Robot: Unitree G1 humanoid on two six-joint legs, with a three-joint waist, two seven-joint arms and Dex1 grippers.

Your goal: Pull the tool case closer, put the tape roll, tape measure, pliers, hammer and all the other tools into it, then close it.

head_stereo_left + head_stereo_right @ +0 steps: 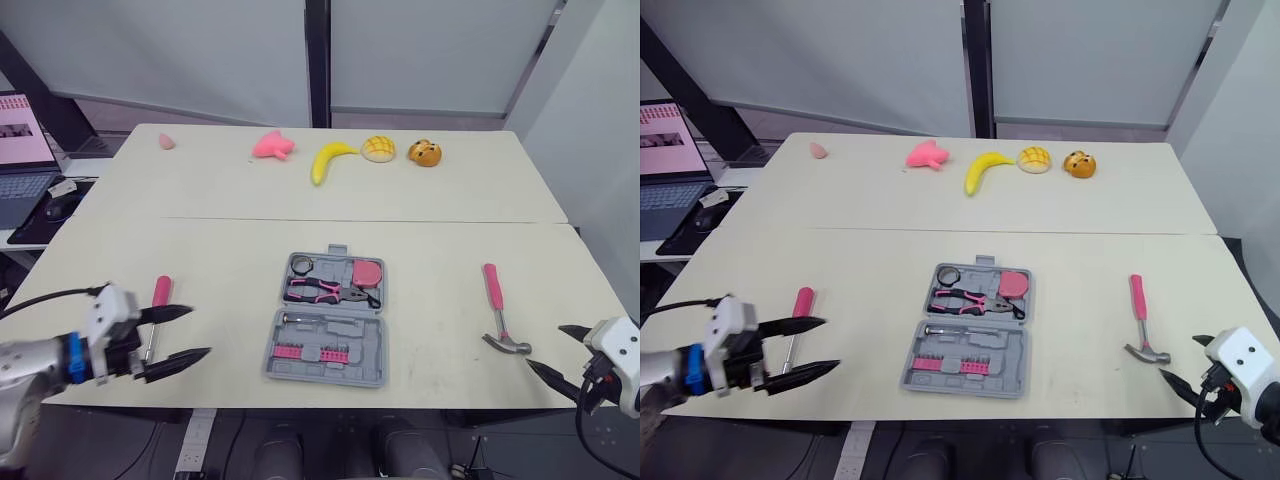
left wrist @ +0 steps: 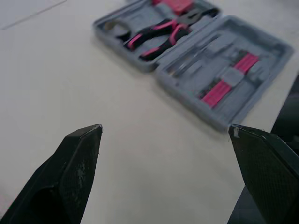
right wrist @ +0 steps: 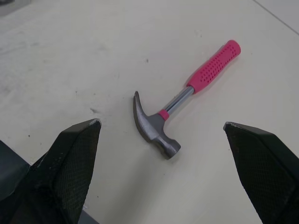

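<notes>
Fingers (image 3: 70, 163) spread wide on both sides, nothing held. Right gripper (image 1: 545, 346) hangs at the near right edge of the table (image 1: 420, 230), and the hammer (image 1: 497, 315) lies just ahead of it, slightly toward the robot's left. Hammer's long axis runs away from the robot: steel head at the near end, pink handle pointing off to the far side. In the right wrist view the head sits between the two open fingers, apart from both. Right arm is clearly the nearer one for it. Left gripper (image 1: 198, 331) is at the near left, just beside a pink-handled screwdriver (image 1: 160, 292), which also lies near-to-far with its handle at the far end. Tool case (image 1: 365, 340) lies open, centre, close to the near edge, well apart from both grippers; pliers (image 1: 325, 292), tape measure (image 1: 368, 272) and a dark ring, probably the tape roll (image 1: 302, 265), are already in its far half. Likely next: right fingers come around the hammer across its axis.
</notes>
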